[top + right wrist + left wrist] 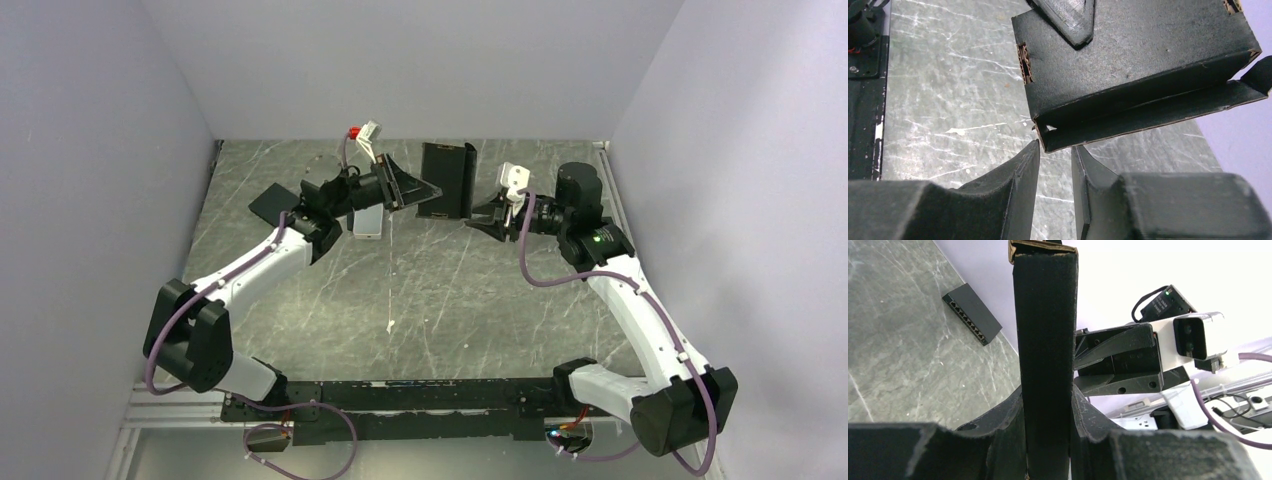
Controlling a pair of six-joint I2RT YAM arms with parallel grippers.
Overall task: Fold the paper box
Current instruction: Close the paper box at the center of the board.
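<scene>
Paper box was held up over far middle of bench, between the two arms, partly folded, one long side wall raised along a crease and a small flap sticking out at the corner in the right wrist view. Left gripper came at it from the left, jaws clamped on a thin black panel of the box; in the left wrist view that panel ran straight up between them edge-on, brown corrugated core showing at its top. Right gripper was just beside the box's near corner, jaws narrow, a small gap between them, nothing inside; the corner was right above the tips, contact unclear. The box's lower edge was clear of the bench. Silver-grey case lay on the bench under the left arm's wrist. Black slab lay flat further left, well apart from the box, near the side wall.
</scene>
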